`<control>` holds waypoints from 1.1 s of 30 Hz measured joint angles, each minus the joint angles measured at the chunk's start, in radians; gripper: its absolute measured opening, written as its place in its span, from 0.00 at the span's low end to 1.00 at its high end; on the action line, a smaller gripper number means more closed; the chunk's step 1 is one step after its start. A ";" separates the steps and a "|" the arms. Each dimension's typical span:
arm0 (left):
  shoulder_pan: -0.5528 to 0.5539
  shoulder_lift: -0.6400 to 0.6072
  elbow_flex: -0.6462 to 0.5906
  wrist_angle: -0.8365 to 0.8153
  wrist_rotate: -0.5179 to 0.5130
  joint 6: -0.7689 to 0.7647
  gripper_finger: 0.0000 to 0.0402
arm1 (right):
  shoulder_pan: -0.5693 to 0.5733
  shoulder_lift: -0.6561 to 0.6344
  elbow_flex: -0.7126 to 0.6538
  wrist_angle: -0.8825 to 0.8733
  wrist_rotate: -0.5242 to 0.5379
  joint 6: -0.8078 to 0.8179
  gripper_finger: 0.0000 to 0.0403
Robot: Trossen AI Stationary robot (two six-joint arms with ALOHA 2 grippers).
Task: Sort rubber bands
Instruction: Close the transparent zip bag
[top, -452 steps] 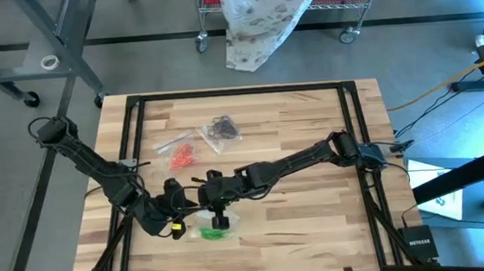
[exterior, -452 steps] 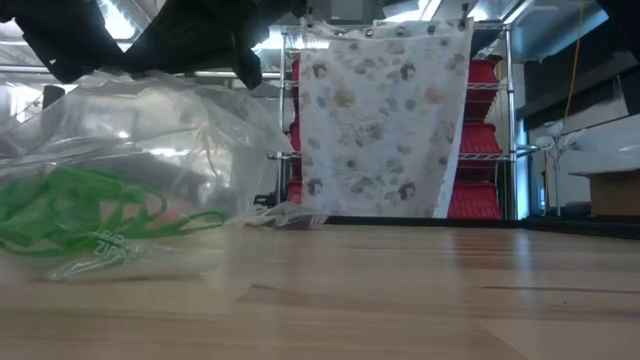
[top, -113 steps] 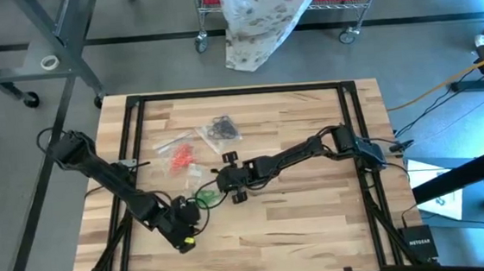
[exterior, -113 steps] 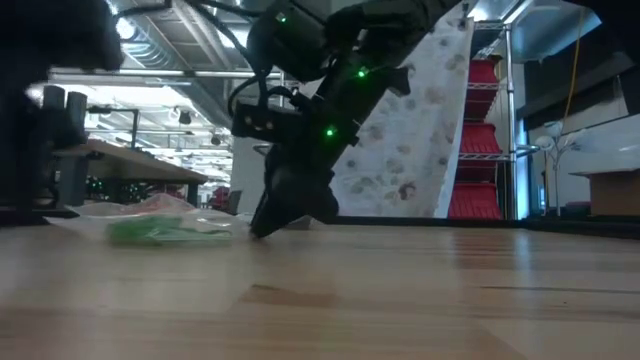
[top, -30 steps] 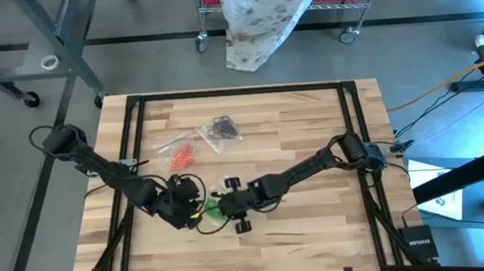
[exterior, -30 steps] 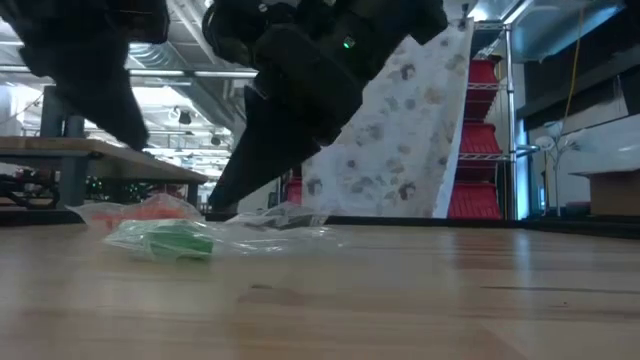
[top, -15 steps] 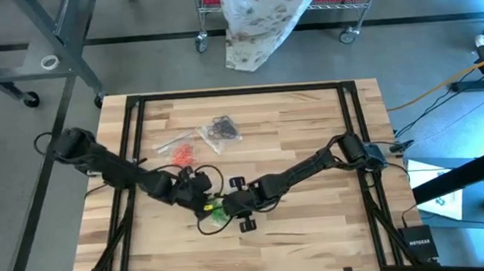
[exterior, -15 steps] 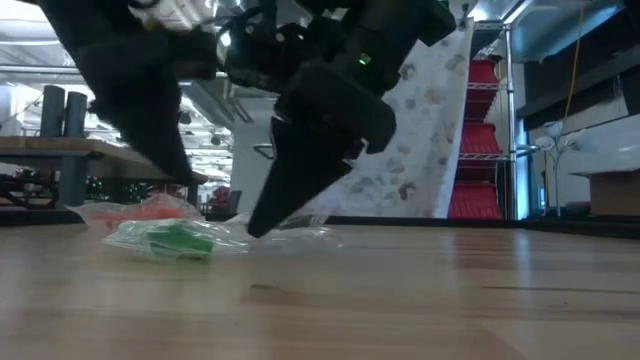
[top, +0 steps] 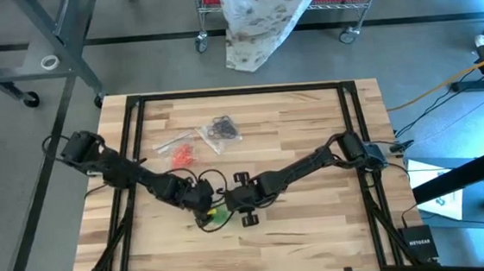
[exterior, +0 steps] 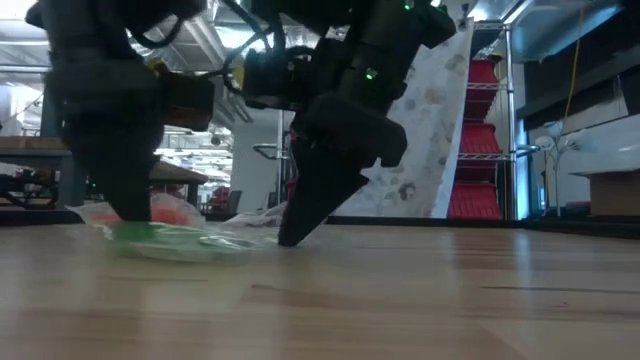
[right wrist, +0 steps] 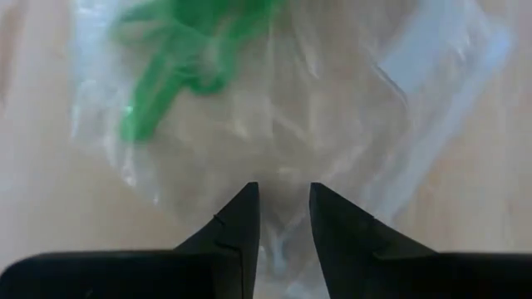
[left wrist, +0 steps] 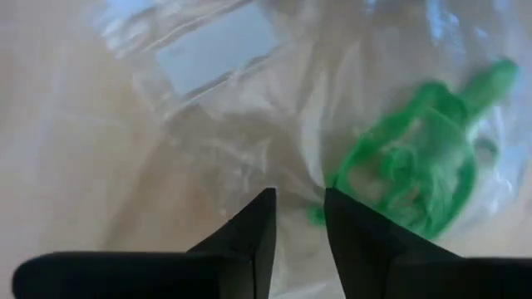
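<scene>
A clear plastic bag [top: 217, 215] holding green rubber bands [left wrist: 416, 174] lies flat on the wooden table, near its middle and toward the near edge. My left gripper [left wrist: 298, 203] points steeply down at the bag's left end [exterior: 130, 232]. Its fingers are a narrow gap apart, beside the green bands. My right gripper [right wrist: 283, 195] slants down at the bag's clear right end [exterior: 270, 240], also with a narrow gap. The green bands [right wrist: 191, 50] lie beyond its fingertips. My left gripper stands with its fingertips [left wrist: 266, 199] on the bag's clear plastic beside the green bands, coming from above. Plastic shows in the gap; no pinch shows. My right gripper has its fingertips [right wrist: 249, 195] at the bag's clear end, slanting from the right; whether they touch the plastic I cannot tell.
A clear bag of orange-red bands [top: 183, 156] and one of black bands [top: 222, 130] lie farther back on the table. Black frame rails [top: 136, 161] run along the table's left and right. Bare wood [top: 318, 225] lies toward the near right.
My left gripper has swung toward the table's right and come down onto the green bag's left end, tipping steeper. My right gripper has tipped steeper, its tips sinking to the table at the bag's other end. The bag, puffed before, now lies flatter.
</scene>
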 joint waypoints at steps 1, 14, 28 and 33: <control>-0.013 0.000 0.000 0.004 0.000 -0.022 0.24 | -0.005 0.000 0.000 -0.010 0.002 0.000 0.24; -0.140 -0.006 0.006 0.223 0.027 -0.137 0.24 | -0.073 -0.002 0.001 0.008 0.053 -0.025 0.24; -0.105 -0.281 0.053 -0.171 -0.169 -0.065 0.24 | -0.089 -0.104 0.001 0.022 -0.055 -0.026 0.24; -0.058 -0.355 -0.092 -0.085 -0.112 -0.138 0.24 | -0.092 -0.070 0.000 0.060 -0.053 -0.039 0.24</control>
